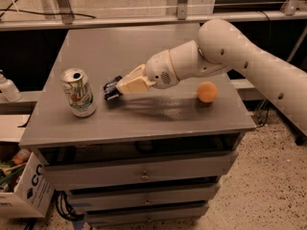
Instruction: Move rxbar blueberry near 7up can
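Reaching leftward from the right edge, arm lay low over the counter | gripper pinched the rxbar blueberry, just right of the 7up can by the left edge | open room toward the back edge | one can, one bar, one orange ball near the right edge

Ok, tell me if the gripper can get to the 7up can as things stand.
Probably yes. The gripper hangs low over the table, close beside the 7up can, with only bare surface between them. The orange ball lies far from that path.
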`<state>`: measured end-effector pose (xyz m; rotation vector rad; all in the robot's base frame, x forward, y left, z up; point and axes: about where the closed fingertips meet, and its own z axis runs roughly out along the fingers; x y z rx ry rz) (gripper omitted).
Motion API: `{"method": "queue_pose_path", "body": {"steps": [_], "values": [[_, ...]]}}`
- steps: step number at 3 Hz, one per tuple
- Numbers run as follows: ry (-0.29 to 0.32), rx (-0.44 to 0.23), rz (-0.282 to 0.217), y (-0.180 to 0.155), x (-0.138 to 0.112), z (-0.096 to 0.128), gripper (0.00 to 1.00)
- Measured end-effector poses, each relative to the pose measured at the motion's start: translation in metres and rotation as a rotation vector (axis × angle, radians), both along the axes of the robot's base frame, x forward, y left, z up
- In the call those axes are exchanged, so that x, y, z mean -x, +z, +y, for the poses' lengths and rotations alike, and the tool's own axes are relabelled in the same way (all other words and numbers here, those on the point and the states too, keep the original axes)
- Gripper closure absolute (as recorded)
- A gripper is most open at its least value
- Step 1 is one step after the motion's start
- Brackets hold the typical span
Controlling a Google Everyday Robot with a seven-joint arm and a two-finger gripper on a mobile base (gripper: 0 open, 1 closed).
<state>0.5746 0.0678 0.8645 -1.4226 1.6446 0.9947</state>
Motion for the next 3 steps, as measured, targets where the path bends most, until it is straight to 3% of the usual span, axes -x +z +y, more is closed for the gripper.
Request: {"method": "queue_pose_path", "body": {"steps": [3], "values": [[0.128,-0.038,0.1,-0.004,0.038,0.018,1.0]]}}
